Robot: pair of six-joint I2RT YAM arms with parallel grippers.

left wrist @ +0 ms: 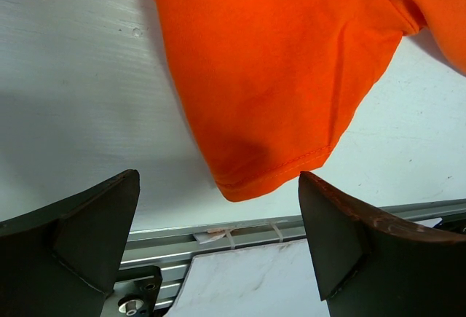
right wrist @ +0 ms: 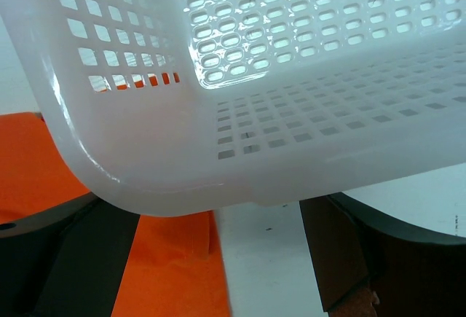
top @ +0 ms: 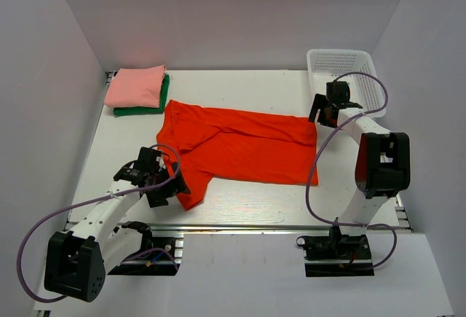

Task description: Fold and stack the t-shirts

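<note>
The orange-red t-shirt (top: 240, 146) lies spread across the middle of the table, its near sleeve (left wrist: 284, 98) pointing at the front edge. The salmon-pink t-shirt (top: 136, 86) lies folded on top of the folded dark green t-shirt (top: 145, 108) at the back left. My left gripper (top: 162, 184) is open and empty, just above the near sleeve's hem; in the left wrist view (left wrist: 218, 244) the hem hangs between the jaws. My right gripper (top: 325, 113) is open and empty at the shirt's right hem corner (right wrist: 167, 273), beside the basket.
A white plastic mesh basket (top: 342, 76) stands at the back right; it fills the top of the right wrist view (right wrist: 291, 98), close over the jaws. An aluminium rail (left wrist: 240, 233) runs along the table's front edge.
</note>
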